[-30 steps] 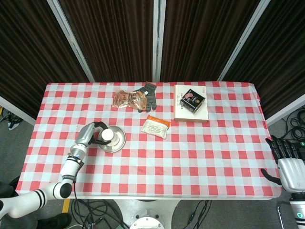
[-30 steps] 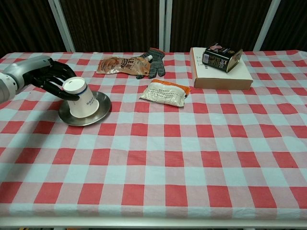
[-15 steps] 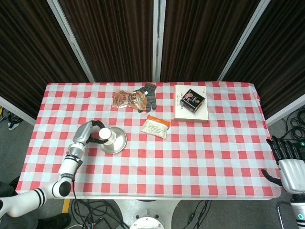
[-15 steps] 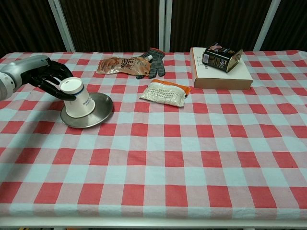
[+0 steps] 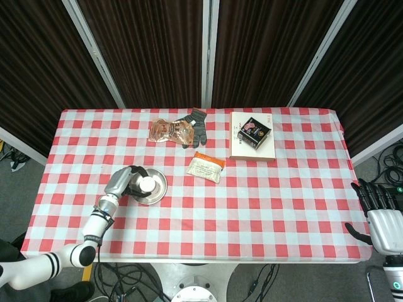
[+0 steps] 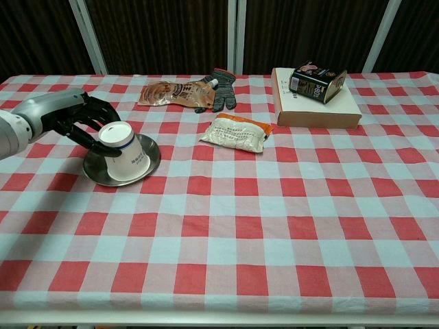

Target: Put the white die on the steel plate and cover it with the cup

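Note:
An upside-down white paper cup (image 6: pixel 123 153) with a blue band stands on the round steel plate (image 6: pixel 149 163) at the table's left; it leans a little. My left hand (image 6: pixel 77 116) grips the cup from its left side, dark fingers wrapped behind its raised base. The head view has the same cup (image 5: pixel 147 184), plate (image 5: pixel 158 187) and left hand (image 5: pixel 126 180). No white die shows in either view. My right hand (image 5: pixel 378 202) hangs off the table's right front corner, fingers apart and holding nothing.
A grey glove (image 6: pixel 221 88) and a clear snack bag (image 6: pixel 171 92) lie at the back. A white and orange packet (image 6: pixel 235 132) sits in the middle. A white box (image 6: pixel 317 106) with a dark tin (image 6: pixel 316 81) on top stands back right.
My left hand has shifted the cup slightly right and lower over the plate, and the cup now leans more towards the front. The right hand has not moved.

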You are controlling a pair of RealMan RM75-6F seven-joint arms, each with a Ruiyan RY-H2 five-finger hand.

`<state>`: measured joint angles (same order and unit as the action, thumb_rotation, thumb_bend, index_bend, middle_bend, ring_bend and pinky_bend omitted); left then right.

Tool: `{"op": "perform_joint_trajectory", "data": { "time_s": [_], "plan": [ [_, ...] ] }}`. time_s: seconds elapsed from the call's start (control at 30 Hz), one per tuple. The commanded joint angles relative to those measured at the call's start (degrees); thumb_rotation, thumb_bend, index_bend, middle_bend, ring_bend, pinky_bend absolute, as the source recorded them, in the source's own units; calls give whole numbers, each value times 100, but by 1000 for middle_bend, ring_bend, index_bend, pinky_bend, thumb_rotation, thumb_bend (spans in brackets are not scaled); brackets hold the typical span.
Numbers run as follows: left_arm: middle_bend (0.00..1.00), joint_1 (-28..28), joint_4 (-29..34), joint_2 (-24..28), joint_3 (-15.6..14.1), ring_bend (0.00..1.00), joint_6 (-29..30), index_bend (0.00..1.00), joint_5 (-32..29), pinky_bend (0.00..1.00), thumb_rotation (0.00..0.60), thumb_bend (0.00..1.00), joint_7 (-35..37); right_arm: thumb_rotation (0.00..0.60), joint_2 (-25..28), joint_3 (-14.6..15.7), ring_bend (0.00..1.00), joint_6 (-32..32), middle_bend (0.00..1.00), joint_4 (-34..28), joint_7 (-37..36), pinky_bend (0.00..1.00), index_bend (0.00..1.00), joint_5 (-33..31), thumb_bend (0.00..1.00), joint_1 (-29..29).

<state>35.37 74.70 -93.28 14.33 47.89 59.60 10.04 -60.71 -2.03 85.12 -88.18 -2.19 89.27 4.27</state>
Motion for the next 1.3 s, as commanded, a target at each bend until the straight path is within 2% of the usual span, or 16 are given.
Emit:
{"op": "perform_joint_trajectory", "data": {
  "time_s": [0.03, 0.2, 0.43, 0.53, 0.77, 0.9, 1.0, 1.17, 1.3],
  "plan": [
    [435, 24, -382, -112, 148, 229, 83, 539, -269, 196, 600, 161, -72, 600, 4, 3, 0, -3, 0, -9, 11, 0, 31, -1, 113, -2],
    [434, -25, -496, -91, 240, 229, 106, 539, -446, 196, 600, 160, -49, 600, -6, 17, 0, -20, 0, -16, 28, 0, 31, 19, 113, 7],
    [435, -122, 190, 83, -38, 229, 72, 539, 102, 196, 600, 160, 130, 600, 3, 18, 0, -19, 0, -51, 66, 0, 31, 34, 113, 16],
    [431, -54, 196, 93, -83, 229, -78, 539, 137, 195, 600, 161, 110, 600, 12, 17, 0, 3, 0, -53, 68, 0, 31, 29, 113, 2],
    [430, 25, -252, 26, 241, 229, 4, 539, -320, 193, 600, 161, 40, 600, 4, 11, 0, 20, 0, -51, 51, 0, 31, 29, 113, -2],
    [431, 44, -488, 21, 315, 229, 30, 539, -575, 193, 600, 161, -140, 600, -12, 19, 0, -3, 0, -48, 46, 0, 31, 45, 112, 13],
    [430, -11, -319, 121, 312, 229, -34, 539, -593, 193, 600, 161, -54, 600, -14, 17, 0, 10, 0, -44, 41, 0, 31, 48, 113, 10],
    [430, -144, 134, 344, 279, 229, 172, 539, -207, 193, 600, 161, 151, 600, -5, 16, 0, 44, 0, -35, 25, 0, 31, 72, 113, 4],
    [430, -104, 16, 416, 499, 229, 334, 539, -230, 192, 600, 161, 229, 600, 10, 18, 0, 79, 0, -28, 9, 0, 31, 70, 113, -19]
  ]
}}
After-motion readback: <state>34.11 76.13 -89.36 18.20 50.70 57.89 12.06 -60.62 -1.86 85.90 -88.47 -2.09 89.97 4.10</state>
